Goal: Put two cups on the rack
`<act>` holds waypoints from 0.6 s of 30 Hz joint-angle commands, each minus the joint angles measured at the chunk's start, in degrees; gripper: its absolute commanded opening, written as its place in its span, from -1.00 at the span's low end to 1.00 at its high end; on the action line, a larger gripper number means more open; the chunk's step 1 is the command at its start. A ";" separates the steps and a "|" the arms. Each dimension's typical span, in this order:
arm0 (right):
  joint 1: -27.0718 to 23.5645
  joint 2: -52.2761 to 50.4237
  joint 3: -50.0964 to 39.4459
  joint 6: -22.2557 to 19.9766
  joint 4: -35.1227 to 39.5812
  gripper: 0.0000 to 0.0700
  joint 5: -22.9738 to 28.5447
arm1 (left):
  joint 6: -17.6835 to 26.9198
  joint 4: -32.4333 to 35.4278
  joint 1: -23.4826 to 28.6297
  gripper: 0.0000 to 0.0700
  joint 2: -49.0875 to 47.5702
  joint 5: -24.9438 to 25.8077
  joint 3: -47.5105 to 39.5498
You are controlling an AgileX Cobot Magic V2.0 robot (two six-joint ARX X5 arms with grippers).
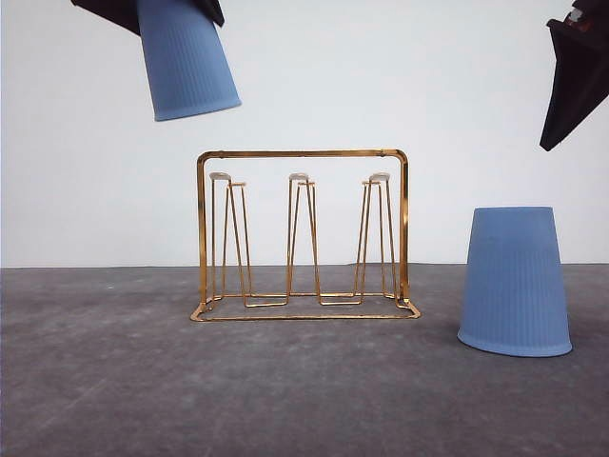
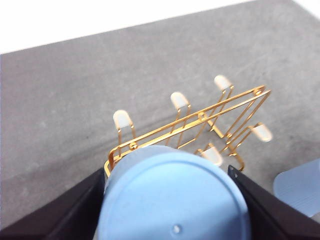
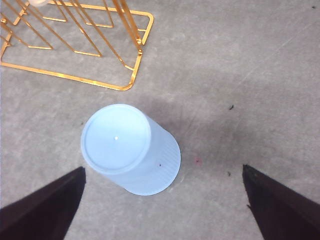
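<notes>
step in hand: first cup going to the rack. the left claw [image 1: 176, 14] is closed on a cup [image 1: 188, 59], held upside down, mouth downward and slightly tilted, high above and to the left of the rack [image 1: 303, 233]. in the left wrist view the cup's closed bottom [image 2: 172, 195] sits between the dark fingers [image 2: 65, 215], with the white-tipped prongs [image 2: 122, 119] beyond and below it.

second cup [image 1: 514, 281] stands inverted on the bench [image 1: 285, 390], just right of the rack, apart from it. the right claw [image 1: 576, 76] hangs above it, spread wide and empty; the right wrist view shows that cup [image 3: 131, 149] on the bench between and ahead of the two fingertips.

next move, as judged: shift the held cup right until its mouth is over the leftmost prong, level the tilt, then lower so the prong enters the cup before release. thin prong, wide mouth: alignment is forgiving, but the tilt could catch the top frame bar. right arm's pick comes after.
</notes>
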 commanded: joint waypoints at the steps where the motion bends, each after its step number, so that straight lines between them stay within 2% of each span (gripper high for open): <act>1: 0.23 0.31 0.58 -0.61 0.31 0.82 -0.23 | 0.79 0.39 -0.28 0.15 2.99 0.09 0.92; 9: 0.23 0.31 0.58 -0.63 0.33 0.82 -0.21 | 0.77 3.80 -0.39 0.16 14.49 0.13 0.92; 15: 0.25 0.31 0.58 -0.68 0.39 0.82 -0.21 | 0.81 3.61 -0.39 0.16 20.39 0.15 0.92; 17: 0.23 0.31 0.58 -0.67 0.37 0.82 -0.22 | 0.77 3.16 -0.44 0.25 21.05 0.48 0.92; 18: 0.23 0.31 0.58 -0.66 0.35 0.82 -0.23 | 0.79 2.96 -0.50 0.43 21.11 1.01 0.92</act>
